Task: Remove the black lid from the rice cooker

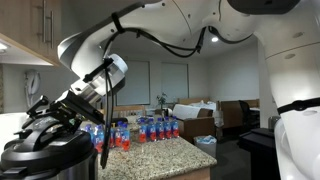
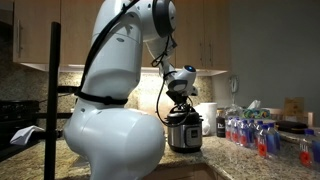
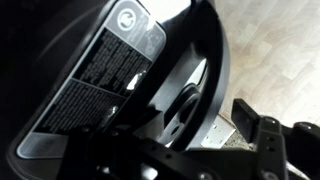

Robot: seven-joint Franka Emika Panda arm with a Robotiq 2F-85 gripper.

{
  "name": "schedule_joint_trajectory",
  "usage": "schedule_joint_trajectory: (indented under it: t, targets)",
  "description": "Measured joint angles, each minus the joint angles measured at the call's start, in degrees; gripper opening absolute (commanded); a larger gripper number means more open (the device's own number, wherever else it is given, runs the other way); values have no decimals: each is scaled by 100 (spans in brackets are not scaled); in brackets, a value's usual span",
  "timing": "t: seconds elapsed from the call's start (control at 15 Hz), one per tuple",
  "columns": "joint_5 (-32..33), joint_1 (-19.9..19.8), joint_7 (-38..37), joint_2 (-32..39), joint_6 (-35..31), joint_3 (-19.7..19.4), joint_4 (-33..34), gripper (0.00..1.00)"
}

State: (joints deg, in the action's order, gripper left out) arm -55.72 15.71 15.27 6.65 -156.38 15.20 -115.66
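The rice cooker (image 1: 38, 160) has a steel body and stands at the near left of the counter; it also shows in an exterior view (image 2: 185, 134). The black lid (image 1: 42, 132) lies on top of it, glossy and domed. In the wrist view the lid (image 3: 195, 60) fills the frame at a slant, with its raised central handle (image 3: 180, 100) and a printed label (image 3: 100, 70). My gripper (image 1: 52, 108) hovers right over the lid. In the wrist view (image 3: 190, 128) one finger stands clear to the right of the handle with a gap, so the jaws look open. The other finger is hidden in the dark.
Several red-and-blue bottles (image 1: 140, 130) stand in a row on the granite counter (image 1: 160, 155) beyond the cooker; they also show in an exterior view (image 2: 250, 132). Wall cabinets (image 2: 195, 35) hang above. The robot's white body (image 2: 110, 110) blocks much of that view.
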Motion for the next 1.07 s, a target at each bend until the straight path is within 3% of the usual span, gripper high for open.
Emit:
schedule_joint_trajectory:
  t: [0.47, 0.67, 0.87, 1.07]
  targets:
    - [-1767, -122, 1546, -45, 14, -8, -16, 7]
    - [-2154, -143, 1798, -61, 218, -18, -43, 9]
    - [-2150, -127, 1798, -77, 371, -13, -78, 2]
    - [-1989, -119, 1726, -115, 587, -21, -116, 6]
